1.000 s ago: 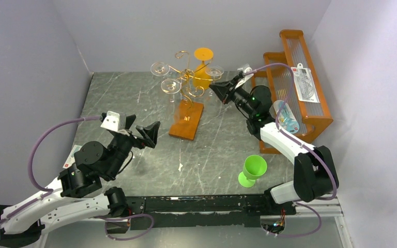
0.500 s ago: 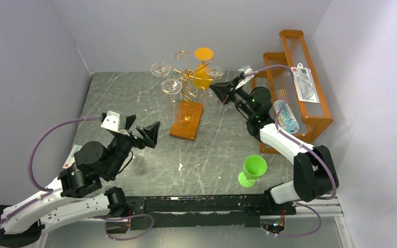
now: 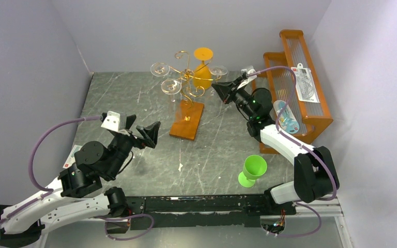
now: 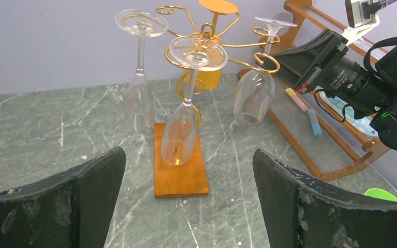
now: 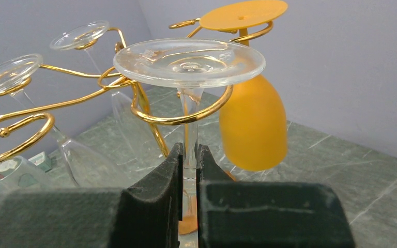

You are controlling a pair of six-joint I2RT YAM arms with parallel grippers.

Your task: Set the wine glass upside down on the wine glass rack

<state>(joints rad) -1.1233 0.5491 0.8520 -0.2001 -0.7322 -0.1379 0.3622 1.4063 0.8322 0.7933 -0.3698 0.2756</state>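
We are hanging the clear, long-stemmed wine glass (image 5: 188, 62) bowl-down on the copper-gold wire wine glass rack (image 3: 186, 120), a tree of curled scroll arms on a flat orange-brown wooden base. It is standing at the far middle of the grey marbled table (image 3: 134, 93).

The glass is sitting on the rack's right side. Its stem is running down through a scroll loop and its round foot is lying on top of the wire. The loop therefore looks to be taking the weight, which is why we are holding the glass upside down and by the stem rather than by the bowl. Just behind it an orange plastic goblet (image 5: 250, 124) is hanging the same way, and two more clear glasses (image 4: 139, 98) are occupying scrolls further left.

The right gripper (image 5: 188, 155) is reaching in from the right. Its black padded fingers (image 5: 155, 191) are drawn almost together, pinching the stem just below the wire loop, with only the thin stem showing in the slit between them. We are judging the glass to be seated, with the letting-go as the step not yet done.

The left gripper (image 4: 188, 160) is hovering at the near left, well apart from the rack. Its fingers (image 4: 82, 196) are spread wide, holding nothing and touching nothing.
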